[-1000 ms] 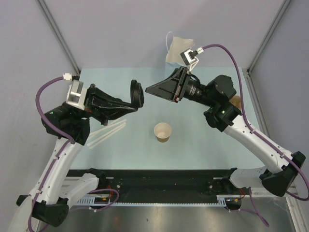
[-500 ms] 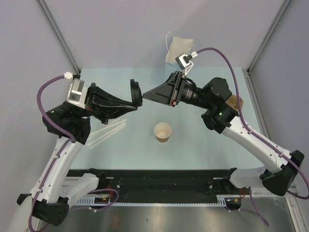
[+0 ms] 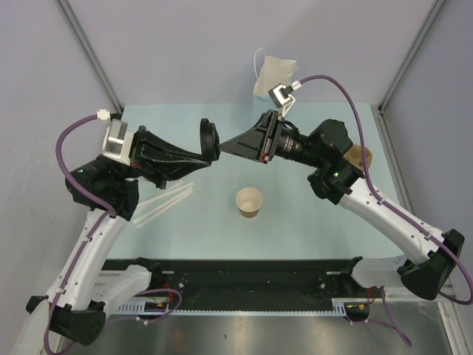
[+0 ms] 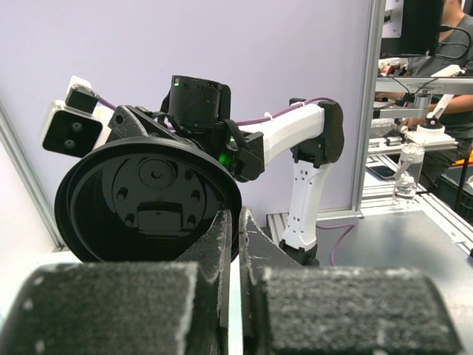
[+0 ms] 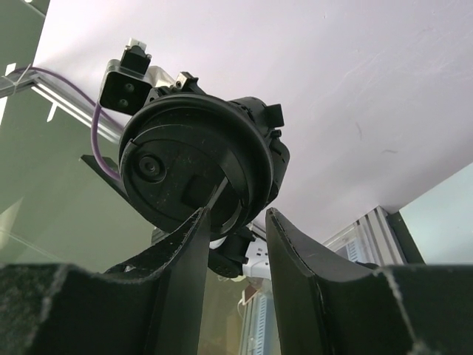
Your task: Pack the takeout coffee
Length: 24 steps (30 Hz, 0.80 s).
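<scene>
No lidded cup shows. A single kraft paper cup [image 3: 249,201], open with a cream inside, stands upright on the table. My left gripper [image 3: 202,156] is shut on the rim of a loose round black lid [image 3: 210,139] and holds it on edge in the air above the table. In the left wrist view the lid [image 4: 148,196] fills the left side above the closed gripper [image 4: 238,219]. My right gripper [image 3: 228,147] is open, its tips close beside the lid. In the right wrist view the lid [image 5: 192,159] sits just past the open gripper [image 5: 236,214], by the left finger.
A cream paper bag [image 3: 273,74] stands at the table's far edge. A tan cup stack [image 3: 362,157] shows partly behind the right arm. Several white straws lie on the table by the left arm.
My right gripper has moved slightly down, beside the lid held by the left gripper. The left gripper and lid shifted only slightly. The cup has not moved.
</scene>
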Tool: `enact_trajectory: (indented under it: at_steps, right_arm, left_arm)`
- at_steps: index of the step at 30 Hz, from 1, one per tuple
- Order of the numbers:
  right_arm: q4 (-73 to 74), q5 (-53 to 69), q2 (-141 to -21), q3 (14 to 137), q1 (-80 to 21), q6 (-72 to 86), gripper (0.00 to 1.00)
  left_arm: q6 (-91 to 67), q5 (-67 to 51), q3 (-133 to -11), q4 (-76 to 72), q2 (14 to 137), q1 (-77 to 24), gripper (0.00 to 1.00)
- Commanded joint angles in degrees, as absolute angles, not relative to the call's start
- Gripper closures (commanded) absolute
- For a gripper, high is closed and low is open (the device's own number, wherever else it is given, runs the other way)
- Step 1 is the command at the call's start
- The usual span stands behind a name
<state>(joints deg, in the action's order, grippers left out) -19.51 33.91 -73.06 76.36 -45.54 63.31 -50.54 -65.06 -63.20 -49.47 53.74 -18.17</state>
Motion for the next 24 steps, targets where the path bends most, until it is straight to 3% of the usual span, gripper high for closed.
enact_trajectory:
  at_steps: [1, 12, 14, 24]
  right_arm:
    - [-23.38, 35.07, -71.63, 76.55, -45.88, 63.54, 0.59]
    - [-23.99, 35.16, -72.33, 76.64, -46.49, 65.56, 0.7]
    - [-23.47, 34.9, -72.42, 76.64, -46.58, 66.09, 0.81]
    - [-23.99, 35.33, -72.95, 77.43, -47.02, 66.88, 0.78]
  left_arm:
    - [-50.45, -63.9, -64.86, -52.21, 53.53, -17.75, 1.0]
    - [-51.06, -63.81, -65.13, -52.82, 53.79, -17.75, 1.0]
    - [-51.06, -63.72, -65.13, -52.91, 53.79, -17.75, 1.0]
    - [-51.85, -63.81, -65.39, -53.79, 54.32, -17.84, 1.0]
